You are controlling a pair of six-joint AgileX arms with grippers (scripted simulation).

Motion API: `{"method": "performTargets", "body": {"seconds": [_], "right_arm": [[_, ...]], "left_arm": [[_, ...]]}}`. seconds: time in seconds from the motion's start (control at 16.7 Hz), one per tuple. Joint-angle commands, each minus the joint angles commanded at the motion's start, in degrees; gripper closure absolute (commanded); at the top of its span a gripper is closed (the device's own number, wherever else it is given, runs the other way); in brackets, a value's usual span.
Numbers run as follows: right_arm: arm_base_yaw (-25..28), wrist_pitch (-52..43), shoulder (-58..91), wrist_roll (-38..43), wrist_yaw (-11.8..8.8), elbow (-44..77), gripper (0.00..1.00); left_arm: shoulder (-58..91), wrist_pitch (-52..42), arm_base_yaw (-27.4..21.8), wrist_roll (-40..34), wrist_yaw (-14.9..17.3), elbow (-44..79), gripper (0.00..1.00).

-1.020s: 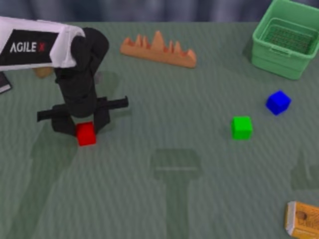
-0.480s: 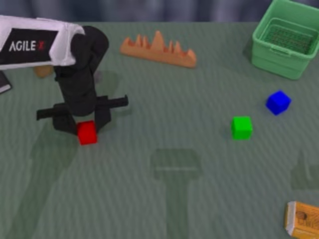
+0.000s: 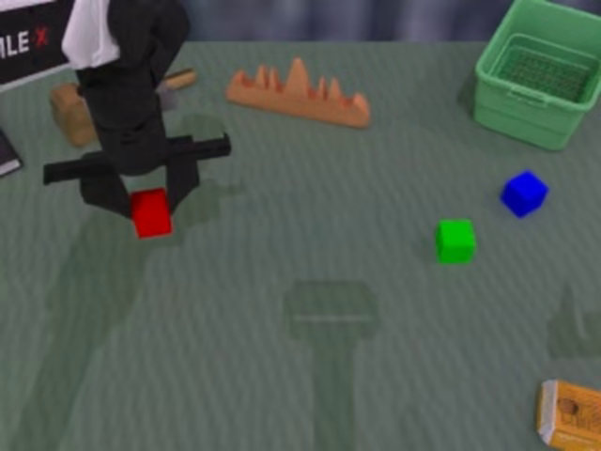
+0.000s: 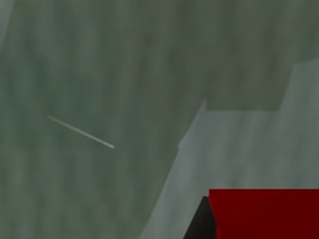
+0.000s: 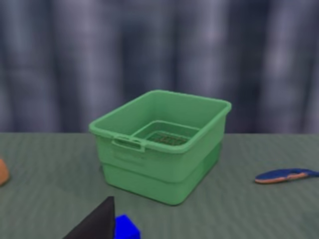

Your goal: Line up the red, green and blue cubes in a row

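My left gripper is shut on the red cube at the table's left and holds it off the surface, over its own shadow. In the left wrist view the red cube presses against one dark finger. The green cube rests on the table right of centre. The blue cube sits a little farther back and to its right. My right arm is outside the top view; a dark part of its gripper shows in the right wrist view, next to the blue cube.
A green mesh basket stands at the back right. An orange jagged piece lies at the back centre. A wooden mallet lies behind my left gripper. An orange printed box sits at the front right corner.
My left gripper has risen and drifted back and left with the red cube in it. The green and blue cubes have not moved.
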Motion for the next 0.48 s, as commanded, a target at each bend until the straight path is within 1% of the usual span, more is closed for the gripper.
{"method": "performTargets", "body": {"seconds": [0.24, 0.36, 0.48], "right_arm": [[0.0, 0.0, 0.0, 0.0, 0.0, 0.0, 0.0], [0.0, 0.0, 0.0, 0.0, 0.0, 0.0, 0.0], [0.0, 0.0, 0.0, 0.0, 0.0, 0.0, 0.0]], "left_arm": [[0.1, 0.05, -0.48, 0.05, -0.02, -0.14, 1.0], [-0.82, -0.04, -2.33, -0.47, -0.05, -0.94, 1.0], [-2.45, -0.18, -5.47, -1.56, -0.09, -2.32, 1.0]]}}
